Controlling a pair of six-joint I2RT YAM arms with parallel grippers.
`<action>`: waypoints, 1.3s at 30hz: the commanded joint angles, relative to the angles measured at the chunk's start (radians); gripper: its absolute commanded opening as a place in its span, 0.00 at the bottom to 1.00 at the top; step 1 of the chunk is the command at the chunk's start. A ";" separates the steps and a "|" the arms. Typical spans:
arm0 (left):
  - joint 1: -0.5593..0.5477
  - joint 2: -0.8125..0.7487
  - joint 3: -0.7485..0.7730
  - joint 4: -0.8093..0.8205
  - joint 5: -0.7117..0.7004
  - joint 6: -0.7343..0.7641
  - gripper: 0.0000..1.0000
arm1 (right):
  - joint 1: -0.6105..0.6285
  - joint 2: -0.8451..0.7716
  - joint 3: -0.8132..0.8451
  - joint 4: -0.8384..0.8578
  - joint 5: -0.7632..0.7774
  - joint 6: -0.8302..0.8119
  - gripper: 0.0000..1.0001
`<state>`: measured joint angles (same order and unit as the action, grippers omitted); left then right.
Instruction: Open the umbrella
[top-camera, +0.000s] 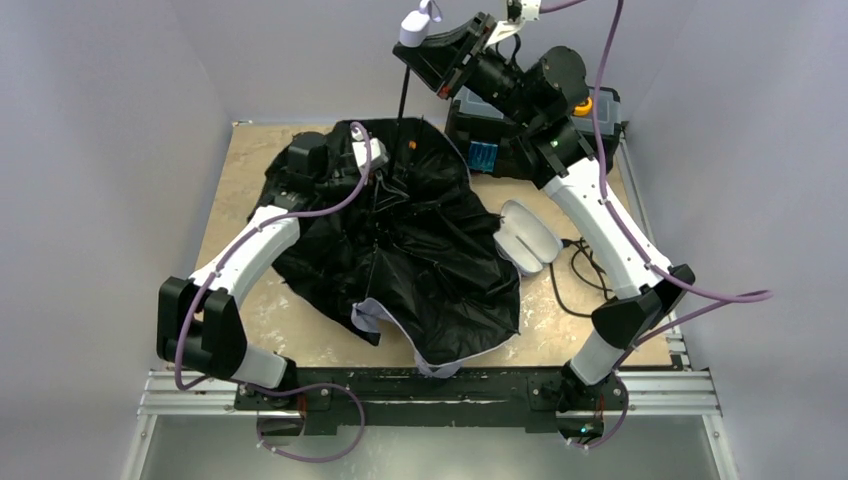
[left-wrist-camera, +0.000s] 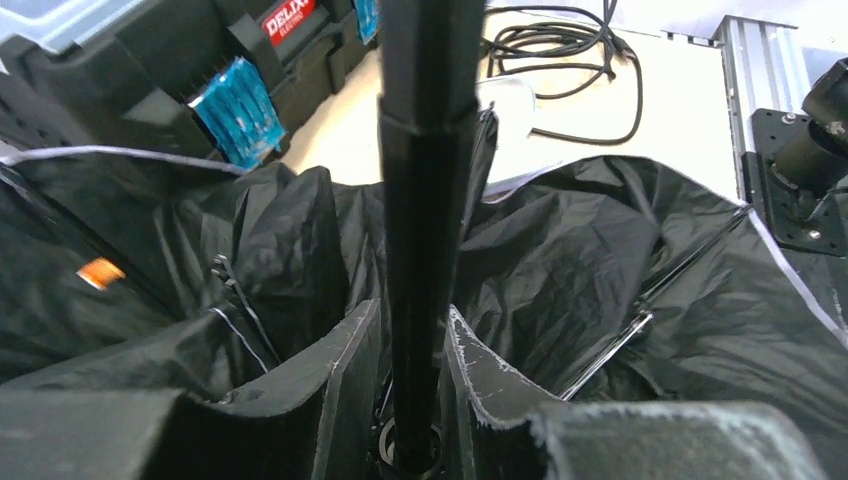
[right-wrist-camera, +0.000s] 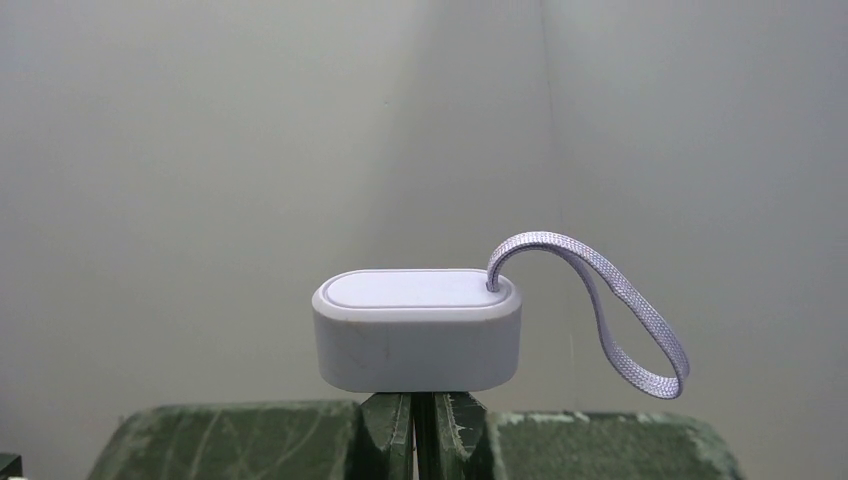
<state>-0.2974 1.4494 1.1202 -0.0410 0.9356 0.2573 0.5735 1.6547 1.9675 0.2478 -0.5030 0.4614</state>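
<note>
Pale grey walls close round a tan table, and most of its middle is covered by the umbrella. Its canopy lies slack and crumpled with the black face up, and a pale edge shows at the near hem. A pale clamshell case lies just beside the canopy on the right, and a black toolbox stands behind it.

The umbrella's long axis is its thin dark shaft, which rises from the heap of fabric up and away toward the back wall. It ends in the small pale knob handle with its wrist strap.

The right hand is raised well above the table. Its fingers are pressed together just under the knob, clamped on the top of the shaft, so the handle sits directly over that hand.

The left hand is low, in the folds of the canopy. Its fingers stand apart on either side of the shaft. They flank it closely, but it cannot be told whether they touch it. A ring-like collar seems to circle the shaft deep between them.

The left hand is the nearer one to the canopy end, with the shaft rising up from between its fingers. The next move probably depends on sliding along that line while the right hand holds the knob steady. The limp ribs and fabric could snag.
</note>
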 joint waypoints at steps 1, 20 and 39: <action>0.041 0.086 -0.014 -0.160 -0.043 0.115 0.28 | -0.018 -0.074 0.207 0.229 0.139 0.039 0.00; 0.170 0.139 0.107 -0.412 -0.054 0.306 0.40 | -0.020 -0.044 0.377 0.233 0.138 0.016 0.00; 0.283 -0.038 0.436 -0.758 -0.128 0.754 0.00 | -0.019 -0.457 -0.506 0.015 0.082 -0.254 0.95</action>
<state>-0.0654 1.5063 1.4296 -0.6773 0.8322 0.8257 0.5518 1.2697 1.5738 0.3077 -0.4175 0.3386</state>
